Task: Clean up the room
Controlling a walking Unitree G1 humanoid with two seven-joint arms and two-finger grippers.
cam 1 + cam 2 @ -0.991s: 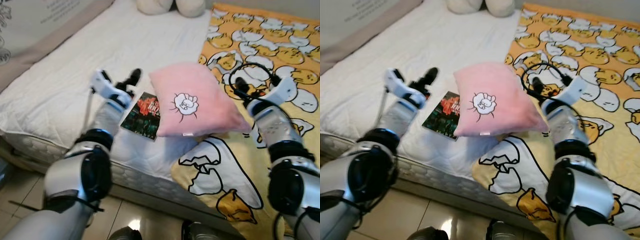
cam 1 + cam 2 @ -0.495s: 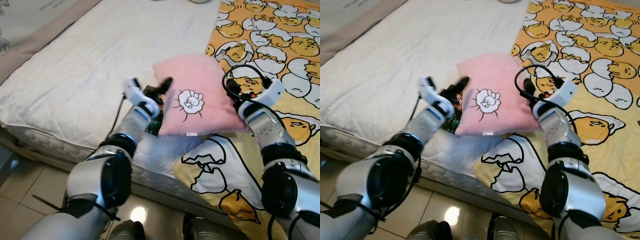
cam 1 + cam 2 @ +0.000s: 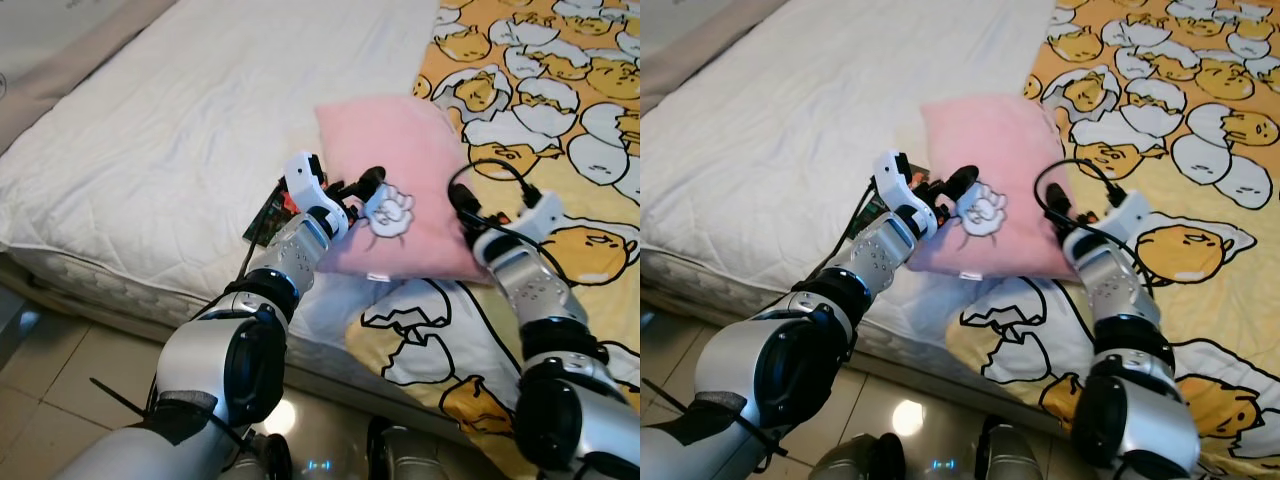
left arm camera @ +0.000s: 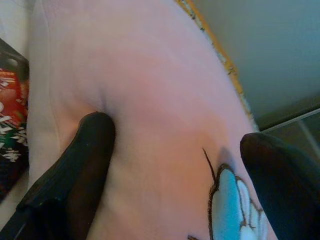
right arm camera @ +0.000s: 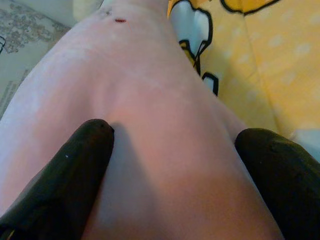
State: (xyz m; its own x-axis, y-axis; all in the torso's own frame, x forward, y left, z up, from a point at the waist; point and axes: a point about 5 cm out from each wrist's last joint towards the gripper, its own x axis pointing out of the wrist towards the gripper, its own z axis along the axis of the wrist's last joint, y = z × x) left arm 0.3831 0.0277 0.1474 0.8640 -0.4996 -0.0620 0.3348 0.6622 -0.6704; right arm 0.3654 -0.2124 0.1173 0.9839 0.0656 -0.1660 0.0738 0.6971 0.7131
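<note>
A bedroom: a bed (image 3: 150, 150) with a white quilted cover beside pale floor tiles. The left pincer (image 3: 345, 195), fingers spread, has swung in from the bare sheet and now presses the near-left edge of the pink pillow (image 3: 400, 160). The right pincer (image 3: 470, 210), also spread, stays against the pillow's right side. A two-sided lift looks ready. A book (image 3: 272, 205) lies under the pillow's left edge; the yellow egg-print blanket (image 3: 560, 130) covers the bed's right part.
</note>
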